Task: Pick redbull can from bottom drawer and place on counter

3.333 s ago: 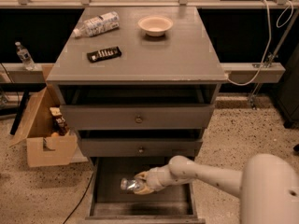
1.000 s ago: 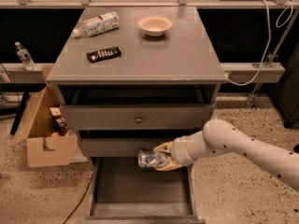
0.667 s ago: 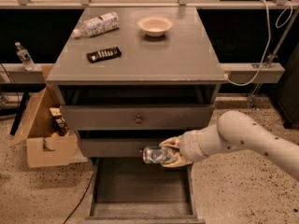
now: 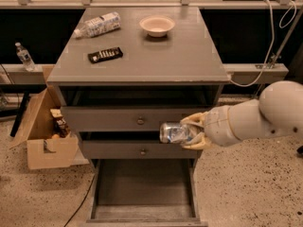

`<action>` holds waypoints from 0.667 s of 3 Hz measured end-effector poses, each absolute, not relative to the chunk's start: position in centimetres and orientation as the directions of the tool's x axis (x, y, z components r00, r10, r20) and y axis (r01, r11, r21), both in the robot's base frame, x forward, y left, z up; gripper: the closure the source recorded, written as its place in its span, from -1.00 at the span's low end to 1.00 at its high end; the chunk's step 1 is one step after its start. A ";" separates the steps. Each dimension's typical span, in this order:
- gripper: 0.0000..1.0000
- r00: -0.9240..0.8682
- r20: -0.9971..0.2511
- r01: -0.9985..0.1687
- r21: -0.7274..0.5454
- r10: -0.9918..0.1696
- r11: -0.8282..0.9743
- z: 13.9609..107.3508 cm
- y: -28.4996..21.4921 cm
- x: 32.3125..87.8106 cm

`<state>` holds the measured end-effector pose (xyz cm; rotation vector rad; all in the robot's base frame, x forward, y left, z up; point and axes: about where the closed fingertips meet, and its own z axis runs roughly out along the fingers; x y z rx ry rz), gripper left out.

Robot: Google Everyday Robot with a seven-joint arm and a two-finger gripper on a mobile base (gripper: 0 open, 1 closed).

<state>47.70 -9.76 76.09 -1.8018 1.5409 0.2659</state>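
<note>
We see the gripper (image 4: 188, 133) in front of the cabinet, below the counter's (image 4: 156, 60) front edge, right of centre. Its jaws are clamped on the can (image 4: 171, 133). The can is held sideways in the air, above the open bottom drawer (image 4: 144, 188). It's silver-blue, brand not legible.

On the counter:
- Bottle (image 4: 98, 24) lying at back-left corner, white label, txt unreadable.
- Bowl (image 4: 156, 25) near back edge.
- Black packet (image 4: 105, 55) near left edge, pale print unreadable.

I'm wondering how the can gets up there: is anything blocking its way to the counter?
Nothing visible does. The gripper holds the redbull can in front of the drawers, below the counter. The bottle, black packet and bowl leave its near right part bare.
</note>
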 end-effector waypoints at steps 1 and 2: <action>1.00 0.184 -0.578 -0.893 -0.436 -0.795 0.111 80.8 -10.5 50.0; 1.00 0.181 -0.580 -0.892 -0.437 -0.794 0.116 81.1 -9.9 51.2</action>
